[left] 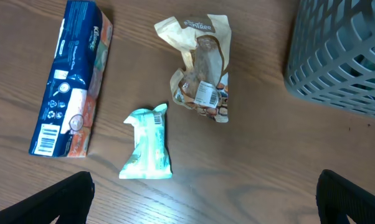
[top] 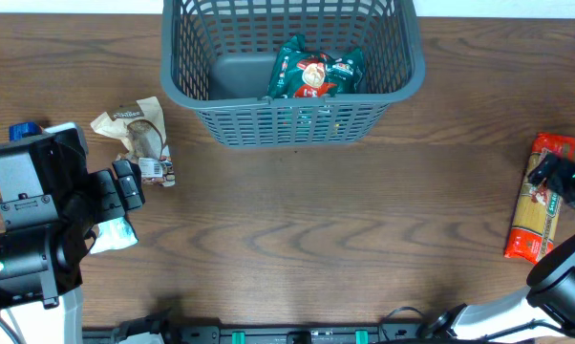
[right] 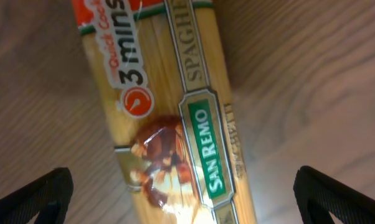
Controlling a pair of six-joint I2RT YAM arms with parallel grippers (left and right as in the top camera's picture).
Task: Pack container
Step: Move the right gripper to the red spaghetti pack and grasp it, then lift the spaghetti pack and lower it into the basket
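Your container [top: 292, 124] sits at the far middle of the tabletop [top: 316, 239], with a green packet [top: 311, 75] lying inside it. Your left pincer [left: 206, 202] hangs released, fingers wide apart, above a mint packet [left: 147, 143], near a crumpled brown bag [left: 203, 68] and a blue tissue box [left: 69, 87]. Your right pincer [right: 186, 196], likewise released, hovers over the spaghetti packet [right: 169, 112] near the right edge.

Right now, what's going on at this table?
A robot is packing goods into a grey basket. One green packet already lies in it. The right tool hangs open over a spaghetti packet on the right side of the table, not gripping it. The left tool is open above a mint-green packet, with a beige snack bag and a tissue box nearby.
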